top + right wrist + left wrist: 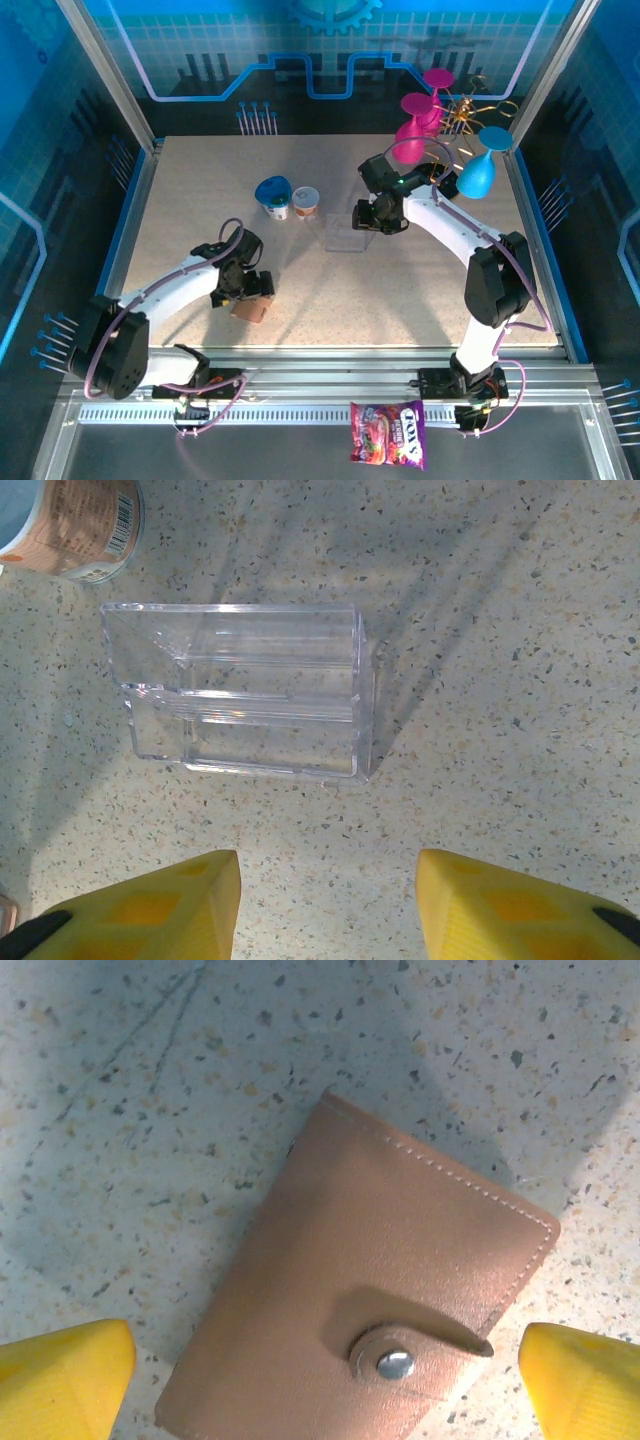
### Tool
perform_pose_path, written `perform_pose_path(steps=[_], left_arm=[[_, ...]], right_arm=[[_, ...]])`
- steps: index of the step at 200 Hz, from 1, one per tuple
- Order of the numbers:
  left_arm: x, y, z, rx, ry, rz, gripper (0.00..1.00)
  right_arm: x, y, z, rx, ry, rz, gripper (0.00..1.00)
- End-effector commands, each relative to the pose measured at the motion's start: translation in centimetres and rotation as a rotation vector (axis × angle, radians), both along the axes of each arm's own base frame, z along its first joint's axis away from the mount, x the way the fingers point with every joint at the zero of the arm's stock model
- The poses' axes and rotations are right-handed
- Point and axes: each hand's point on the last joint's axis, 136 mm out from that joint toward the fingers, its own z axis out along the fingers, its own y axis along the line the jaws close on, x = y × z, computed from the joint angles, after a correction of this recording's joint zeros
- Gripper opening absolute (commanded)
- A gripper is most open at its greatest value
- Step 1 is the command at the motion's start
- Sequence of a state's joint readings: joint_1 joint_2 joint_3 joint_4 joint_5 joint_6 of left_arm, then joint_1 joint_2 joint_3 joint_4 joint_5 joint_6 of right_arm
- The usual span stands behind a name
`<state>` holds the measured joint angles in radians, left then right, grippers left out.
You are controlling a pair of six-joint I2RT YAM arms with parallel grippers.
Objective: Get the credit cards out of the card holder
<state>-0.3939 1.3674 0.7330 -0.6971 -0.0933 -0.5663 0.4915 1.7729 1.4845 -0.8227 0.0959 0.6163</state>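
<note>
Card holder [370, 1300] lies flat on the tabletop [150, 1110], closed, with the flap fastened by its metal snap [395, 1363]. Left end effector [325, 1375] hangs just above it, fingers spread wide, 1 on each side, gripping nothing. Right end effector [330, 900], fingers apart and empty, is well apart from the holder, over a clear plastic stand [245, 690].

Progress, as judged: 0 cards out. Remaining: secure the holder, unsnap, open, withdraw the cards.

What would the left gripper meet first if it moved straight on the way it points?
Most likely the closed card holder, flat on the table ahead of the open left gripper; depth is unclear.
</note>
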Motion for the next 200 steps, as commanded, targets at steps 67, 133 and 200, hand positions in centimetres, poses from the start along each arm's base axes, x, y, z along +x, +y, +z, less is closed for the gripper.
perform_pose_path(steps=[67,133,200], left_arm=[[-1.2,-3.3,-0.6,-0.089,0.061,-0.092,0.99],[-0.9,-2.7,-1.8,-0.013,0.075,-0.078,0.94],[0.0,-4.0,-0.4,-0.042,0.025,-0.084,0.80]], right_arm=[[-1.1,-0.5,0.6,0.007,0.002,0.010,0.52],[-1.3,-0.6,0.4,0.005,0.007,0.011,0.52],[-1.4,-0.9,0.6,-0.001,0.001,0.008,0.53]])
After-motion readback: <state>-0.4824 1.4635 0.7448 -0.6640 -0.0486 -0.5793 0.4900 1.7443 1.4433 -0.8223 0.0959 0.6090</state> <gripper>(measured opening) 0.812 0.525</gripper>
